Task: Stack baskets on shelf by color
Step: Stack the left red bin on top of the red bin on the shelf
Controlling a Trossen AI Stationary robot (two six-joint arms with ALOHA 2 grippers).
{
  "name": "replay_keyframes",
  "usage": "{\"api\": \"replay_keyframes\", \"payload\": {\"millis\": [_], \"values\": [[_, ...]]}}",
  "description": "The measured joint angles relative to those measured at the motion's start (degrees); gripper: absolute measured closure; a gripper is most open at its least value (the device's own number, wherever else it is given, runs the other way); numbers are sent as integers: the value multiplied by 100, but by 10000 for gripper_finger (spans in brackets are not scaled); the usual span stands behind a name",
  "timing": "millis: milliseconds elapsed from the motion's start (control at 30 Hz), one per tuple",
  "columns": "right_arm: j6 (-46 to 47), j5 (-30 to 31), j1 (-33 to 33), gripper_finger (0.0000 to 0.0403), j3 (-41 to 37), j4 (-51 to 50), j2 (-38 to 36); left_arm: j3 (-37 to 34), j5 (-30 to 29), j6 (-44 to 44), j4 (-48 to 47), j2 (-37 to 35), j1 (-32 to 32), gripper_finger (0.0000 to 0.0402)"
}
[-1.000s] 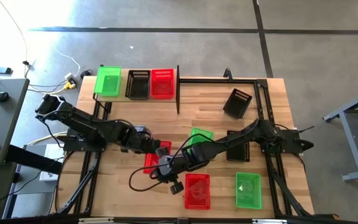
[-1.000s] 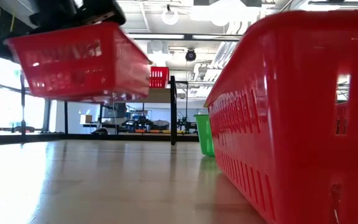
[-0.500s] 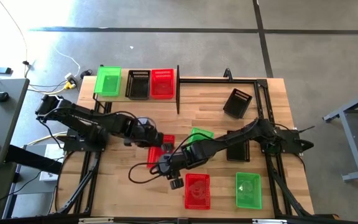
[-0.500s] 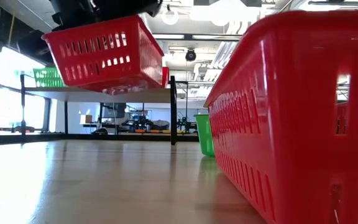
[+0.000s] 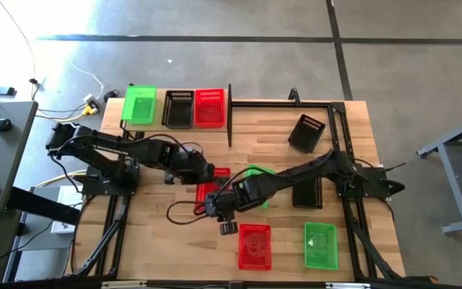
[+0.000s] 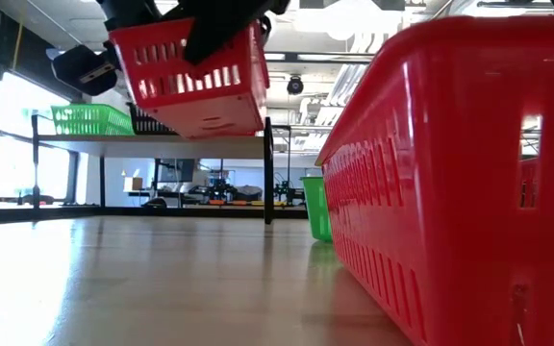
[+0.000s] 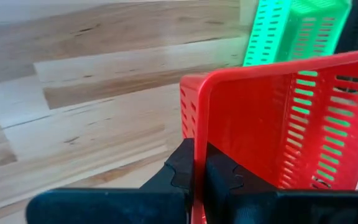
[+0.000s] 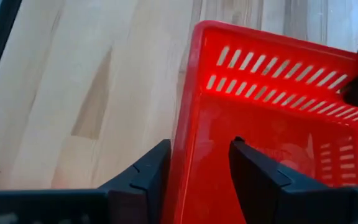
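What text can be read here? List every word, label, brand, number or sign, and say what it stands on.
No text can be read in any view.
The lifted red basket, the near red basket and the green basket on the shelf: no label or mark shows.
Room behind the table, low view: any signs there are too small and blurred to read.

The rectangular red plastic mesh basket [image 6: 198,69] held in the air looks smooth and slightly glossy, its slotted walls letting light through. The pale wooden plank desk [image 7: 92,93] shows clear grain and a soft satin sheen that mirrors light in the low view. The dark left tool [image 7: 194,177] and dark right tool [image 8: 197,171] have a matt, moulded plastic look.
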Motion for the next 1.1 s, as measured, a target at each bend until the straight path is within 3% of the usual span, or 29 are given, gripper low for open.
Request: {"api": "replay_keyframes", "payload": {"millis": [133, 300, 367, 867, 1100], "values": [[39, -140, -54, 294, 2, -43, 0, 0, -2, 102, -8, 0, -1, 398], [39, -468, -75, 379, 1, -72, 0, -2, -44, 156, -20, 0, -4, 386], [31, -457, -78, 395, 1, -89, 0, -7, -76, 170, -50, 0, -20, 376], [456, -505, -79, 402, 0, -658, 0, -7, -97, 684, -15, 0, -59, 276], [616, -682, -65, 402, 4, -1115, 0, -7, 98, 1238, -27, 0, 21, 262]]}}
